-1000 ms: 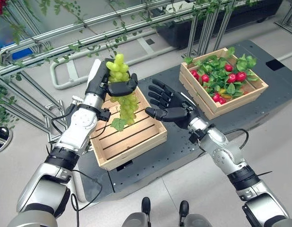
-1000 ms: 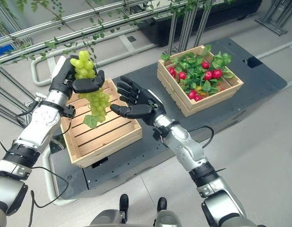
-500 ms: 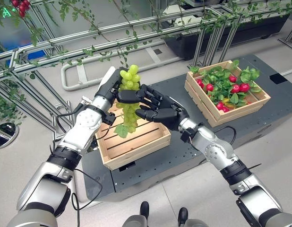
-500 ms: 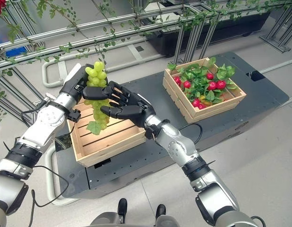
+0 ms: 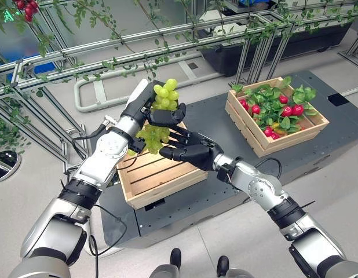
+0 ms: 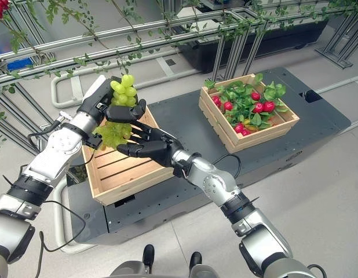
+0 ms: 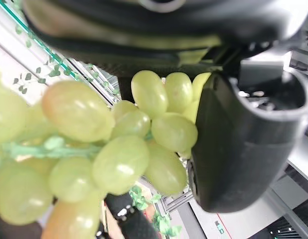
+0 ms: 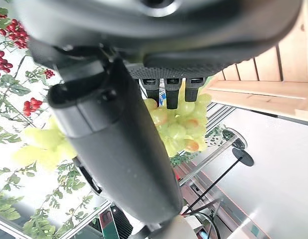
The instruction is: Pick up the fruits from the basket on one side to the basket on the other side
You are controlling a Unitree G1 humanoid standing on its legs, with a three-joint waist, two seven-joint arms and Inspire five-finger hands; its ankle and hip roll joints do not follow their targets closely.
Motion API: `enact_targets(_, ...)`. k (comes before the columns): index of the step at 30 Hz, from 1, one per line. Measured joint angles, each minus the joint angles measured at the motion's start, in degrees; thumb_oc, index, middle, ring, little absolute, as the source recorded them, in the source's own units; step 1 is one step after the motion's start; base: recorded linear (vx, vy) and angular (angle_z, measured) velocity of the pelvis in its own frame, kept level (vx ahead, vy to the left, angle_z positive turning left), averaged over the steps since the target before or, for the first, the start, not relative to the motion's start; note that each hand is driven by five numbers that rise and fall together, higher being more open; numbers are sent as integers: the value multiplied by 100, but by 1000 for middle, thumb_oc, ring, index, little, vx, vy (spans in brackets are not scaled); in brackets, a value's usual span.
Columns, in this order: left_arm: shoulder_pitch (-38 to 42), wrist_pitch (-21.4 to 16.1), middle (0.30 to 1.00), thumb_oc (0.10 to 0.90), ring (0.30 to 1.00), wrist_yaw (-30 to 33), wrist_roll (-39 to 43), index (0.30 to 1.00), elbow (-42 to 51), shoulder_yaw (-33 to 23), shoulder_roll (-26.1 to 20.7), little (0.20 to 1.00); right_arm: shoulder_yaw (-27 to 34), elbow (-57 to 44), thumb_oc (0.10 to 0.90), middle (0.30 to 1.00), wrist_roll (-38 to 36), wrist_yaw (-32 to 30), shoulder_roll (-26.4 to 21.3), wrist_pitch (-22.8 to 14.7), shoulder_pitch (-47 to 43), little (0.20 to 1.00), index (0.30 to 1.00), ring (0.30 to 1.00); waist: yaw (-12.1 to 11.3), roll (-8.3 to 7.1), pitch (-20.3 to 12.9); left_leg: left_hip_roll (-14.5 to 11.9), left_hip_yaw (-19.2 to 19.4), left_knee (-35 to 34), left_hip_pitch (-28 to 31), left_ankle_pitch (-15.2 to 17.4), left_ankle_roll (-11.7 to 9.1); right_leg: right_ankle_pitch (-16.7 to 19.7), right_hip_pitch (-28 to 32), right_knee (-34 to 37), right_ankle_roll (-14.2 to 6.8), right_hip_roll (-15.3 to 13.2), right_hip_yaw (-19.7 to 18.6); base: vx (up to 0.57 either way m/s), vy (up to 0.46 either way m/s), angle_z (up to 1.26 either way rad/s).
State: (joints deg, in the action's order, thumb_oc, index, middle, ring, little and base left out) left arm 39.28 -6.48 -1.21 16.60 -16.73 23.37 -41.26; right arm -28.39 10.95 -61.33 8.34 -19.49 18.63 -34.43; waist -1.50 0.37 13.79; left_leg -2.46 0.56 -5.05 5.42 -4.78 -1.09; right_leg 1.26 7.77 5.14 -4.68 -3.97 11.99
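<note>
In the left eye view, the left hand (image 5: 145, 105) was raised above the near wooden crate (image 5: 157, 174), its fingers and thumb curled round the top of a bunch of green grapes (image 5: 160, 113). The bunch hung down from that grip, over the crate's slatted floor. The right hand (image 5: 189, 150) was just to the right of the bunch's lower part with palm sideways and fingers spread, touching or nearly touching the lowest grapes. Well apart to the right stood a second crate (image 5: 309, 129), full of green leaves and red fruits (image 5: 295, 110), on the same dark platform (image 5: 225, 116).

The right eye view showed a metal frame (image 6: 167, 35) with trailing vines behind both crates.

In the left wrist view, the grapes (image 7: 119, 149) sat pressed between the dark thumb (image 7: 243, 139) and the palm above.

The right wrist view looked past the straight fingers (image 8: 174, 92) to the grapes (image 8: 176, 124) hanging just beyond their tips, with crate slats (image 8: 263, 84) to one side.
</note>
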Motion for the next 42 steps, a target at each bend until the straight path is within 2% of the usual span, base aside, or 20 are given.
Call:
enact_targets(5,-12,2,300,400,300,-204,244,300,121,46,94,300,0,9,800,900,8,-22,-12,-18,2,900,900,900,1,0,0,0,5,0,4,0,0,0,0,0,0,0,-6,0,0,0)
enact_targets(10,-25,74,300,400,300,-382,455,300,339,47,370,300,-1,69,800,900,24,-291,77,-438,3,900,900,900,-18,0,0,0,8,0,12,0,0,1,8,0,0,1,-10,0,0,0)
enact_targets(13,-23,123,300,400,300,-413,455,300,437,42,474,300,4,132,800,900,215,-588,238,-874,2,900,900,900,-15,1,0,0,7,0,41,0,0,0,35,0,0,2,-11,0,0,0)
enact_targets(19,-23,123,300,400,300,-423,456,300,438,18,495,300,-4,127,800,900,943,-1006,371,-1044,31,900,900,900,-7,4,-2,-2,5,0,53,0,0,0,48,0,0,3,-13,0,0,0)
enact_targets(22,-23,122,300,400,300,-442,458,300,439,18,497,300,-4,106,800,900,973,-1095,380,-1113,82,900,900,900,-20,4,-2,-1,2,0,51,0,0,0,48,0,0,3,-12,0,0,0)
enact_targets(26,-125,124,300,400,300,-565,456,300,436,19,503,300,50,87,800,900,1141,-1206,428,-1488,114,900,900,900,-22,17,-9,0,-1,0,43,0,0,0,42,0,0,0,-12,0,0,0)
enact_targets(29,-165,128,300,400,300,-570,586,300,430,19,546,300,62,56,800,900,1136,-1199,414,-1531,115,900,900,900,-24,36,-20,-2,-5,0,42,0,0,0,42,0,0,3,-11,0,0,0)
enact_targets(33,-169,128,300,400,300,-596,621,300,429,18,562,300,62,58,800,900,1076,-1148,390,-1529,124,900,900,900,-27,136,-80,3,-13,0,40,1,1,0,44,0,0,-1,-11,0,0,0)
enact_targets(34,-169,128,300,400,300,-595,633,300,429,17,584,300,62,60,400,300,932,-1113,356,-1529,124,300,300,300,-39,173,-103,1,-18,0,40,0,1,0,45,0,0,1,-10,0,0,0)
enact_targets(39,-169,127,300,400,300,-580,678,300,430,-14,681,300,82,191,400,300,443,-962,316,-1527,126,300,300,300,-38,223,-139,-3,-20,0,65,0,0,0,70,0,0,6,-10,0,0,0)
enact_targets(42,-183,127,300,400,300,-609,680,300,459,19,831,300,186,379,400,300,433,-962,322,-1527,125,300,300,300,-50,220,-179,-2,-20,-1,65,0,0,0,72,0,0,6,-10,0,0,0)
